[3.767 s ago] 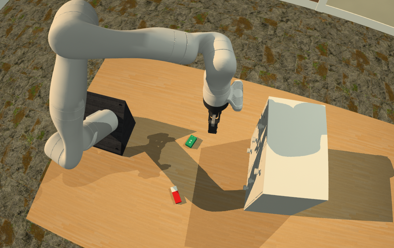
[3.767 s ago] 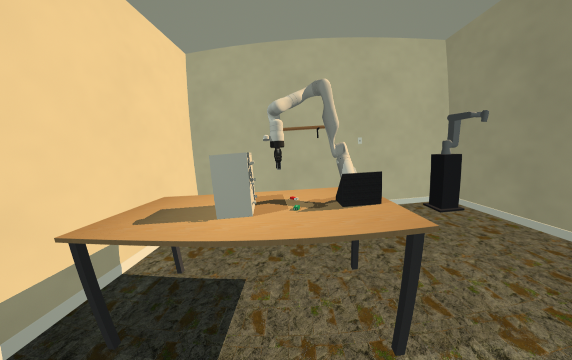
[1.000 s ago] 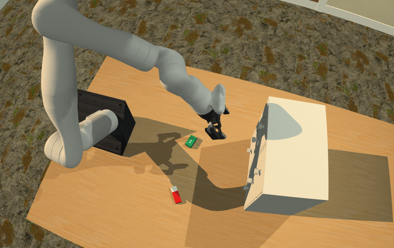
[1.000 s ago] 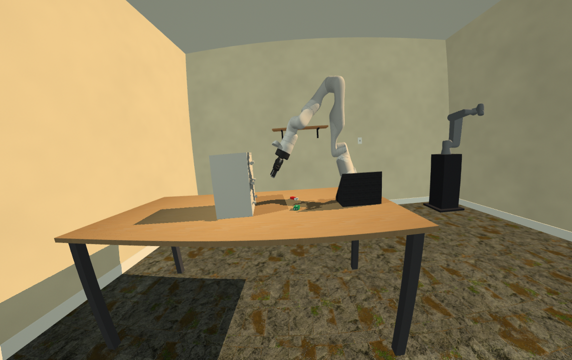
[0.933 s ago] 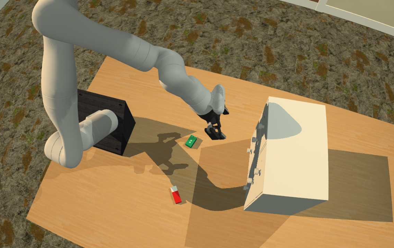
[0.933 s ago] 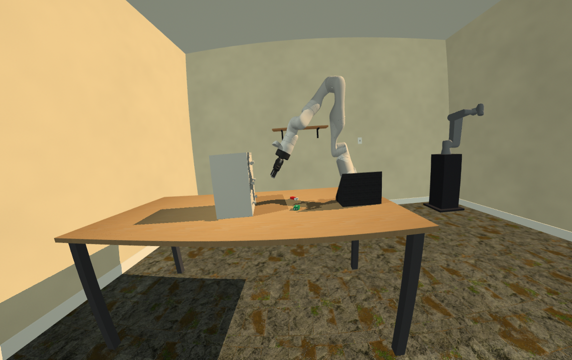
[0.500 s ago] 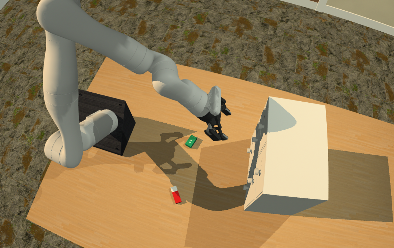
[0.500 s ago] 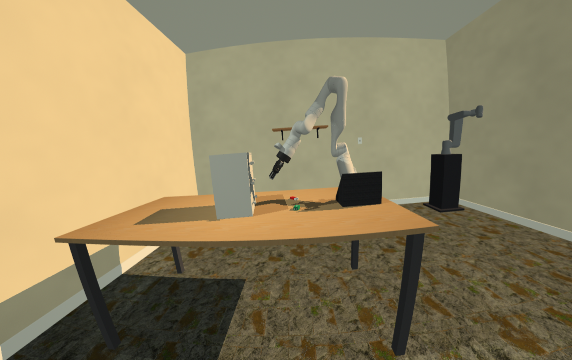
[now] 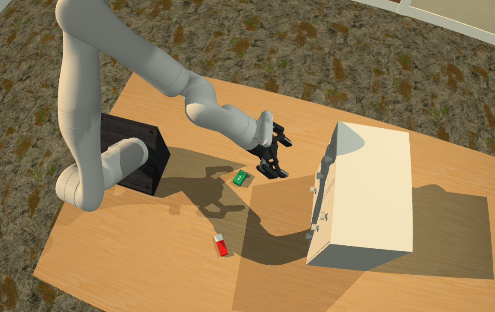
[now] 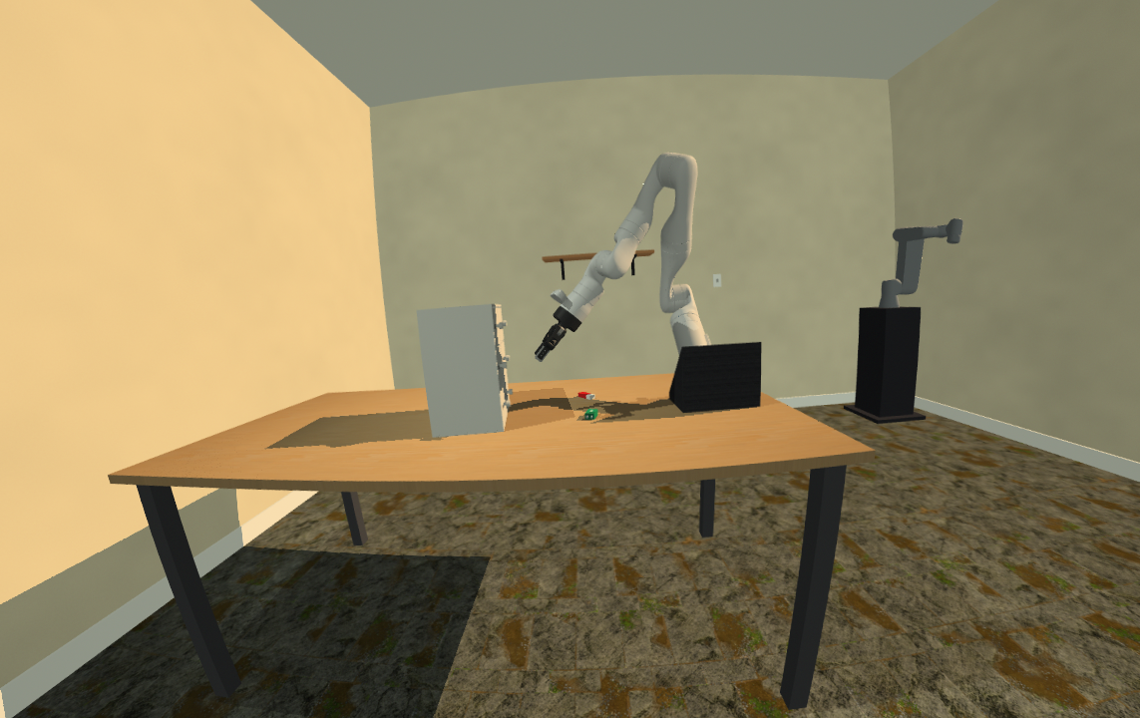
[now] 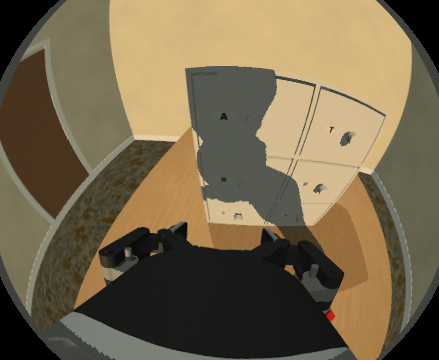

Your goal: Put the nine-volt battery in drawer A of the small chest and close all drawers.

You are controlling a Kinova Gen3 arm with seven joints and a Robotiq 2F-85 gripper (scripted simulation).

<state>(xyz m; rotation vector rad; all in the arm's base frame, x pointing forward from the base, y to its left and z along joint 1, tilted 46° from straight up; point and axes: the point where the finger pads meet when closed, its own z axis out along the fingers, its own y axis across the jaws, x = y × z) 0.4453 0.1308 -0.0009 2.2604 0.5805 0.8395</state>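
My hand (image 9: 287, 159) (image 10: 539, 358) (image 11: 224, 234) is open and empty, the battery (image 9: 239, 177) (image 10: 590, 414) at its eight o'clock from above; tugging drawer A (image 9: 332, 145) (image 10: 496, 323) (image 11: 226, 95), toward twelve in my wrist view, too far could make it droop.

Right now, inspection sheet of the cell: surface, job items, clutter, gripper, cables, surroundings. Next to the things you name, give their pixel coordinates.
Surface: wood table (image 9: 156, 248) (image 10: 645, 451), upright, shadows across it.
Battery: green (image 9: 239, 177) (image 10: 590, 414), lying on the table, outside the chest.
Chest: upright (image 9: 373, 186) (image 10: 462, 370); drawer A (image 11: 219, 95) top left in the wrist view, looks shut.
Clutter: red-and-white block (image 9: 221, 246) (image 10: 585, 394), lying on the table.
Gripper: open (image 9: 278, 157) (image 10: 539, 358) (image 11: 224, 231), holding nothing, in front of the chest.
Cables: nothing seen.
Surroundings: second arm (image 10: 910, 258) on a black pedestal (image 10: 888, 361), wall shelf (image 10: 573, 256).
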